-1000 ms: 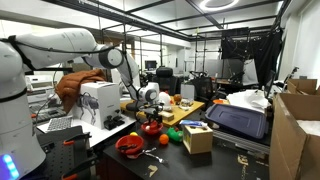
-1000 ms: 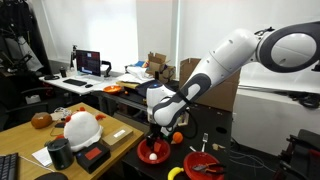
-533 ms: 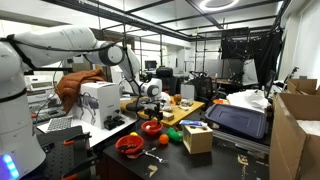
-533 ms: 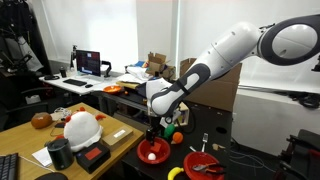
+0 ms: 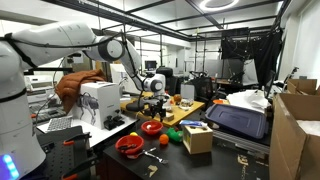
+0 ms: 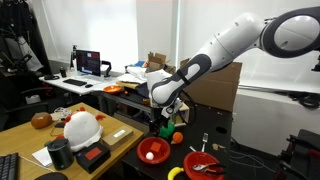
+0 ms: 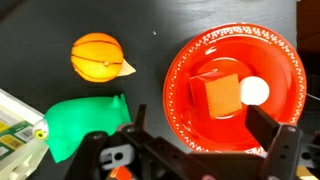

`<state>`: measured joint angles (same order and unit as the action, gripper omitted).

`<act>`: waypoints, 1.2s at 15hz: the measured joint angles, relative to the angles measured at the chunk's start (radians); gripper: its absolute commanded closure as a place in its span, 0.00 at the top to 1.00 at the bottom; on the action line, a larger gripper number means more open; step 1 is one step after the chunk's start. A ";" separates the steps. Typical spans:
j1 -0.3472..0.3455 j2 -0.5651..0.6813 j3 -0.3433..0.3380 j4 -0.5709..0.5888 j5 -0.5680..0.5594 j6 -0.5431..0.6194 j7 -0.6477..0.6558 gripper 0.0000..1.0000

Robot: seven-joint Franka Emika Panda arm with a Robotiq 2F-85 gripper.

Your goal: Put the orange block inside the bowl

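The gripper [image 7: 200, 116] hangs above the red bowl [image 7: 182, 62] with its jaws spread wide, gripping nothing. The orange block [image 7: 218, 95] lies inside, touching a white ball [image 7: 255, 92].

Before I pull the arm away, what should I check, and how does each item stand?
1. Block inside bowl: ok, it lies beside a white ball.
2. Pincer open and empty: ok.
3. Pincer clear above the bowl: ok by both exterior views.
4. Bowl upright on table: ok.
5. Orange ball and green object apart from bowl: ok.
6. Block lying flat: ok.
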<state>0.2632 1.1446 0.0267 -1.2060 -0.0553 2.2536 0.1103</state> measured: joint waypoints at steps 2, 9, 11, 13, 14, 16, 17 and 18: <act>-0.003 -0.009 -0.015 -0.007 -0.004 -0.023 0.001 1.00; -0.012 -0.041 -0.057 -0.053 -0.015 -0.097 0.016 1.00; -0.019 -0.061 -0.059 -0.075 -0.015 -0.120 0.016 1.00; -0.027 -0.086 -0.059 -0.100 -0.015 -0.138 0.016 1.00; -0.031 -0.100 -0.059 -0.115 -0.015 -0.144 0.016 1.00; -0.038 -0.135 -0.058 -0.150 -0.015 -0.149 0.015 1.00; -0.042 -0.156 -0.056 -0.169 -0.015 -0.150 0.014 1.00; -0.046 -0.177 -0.052 -0.190 -0.015 -0.151 0.013 1.00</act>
<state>0.2170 0.9674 -0.0256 -1.3960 -0.0702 2.1028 0.1236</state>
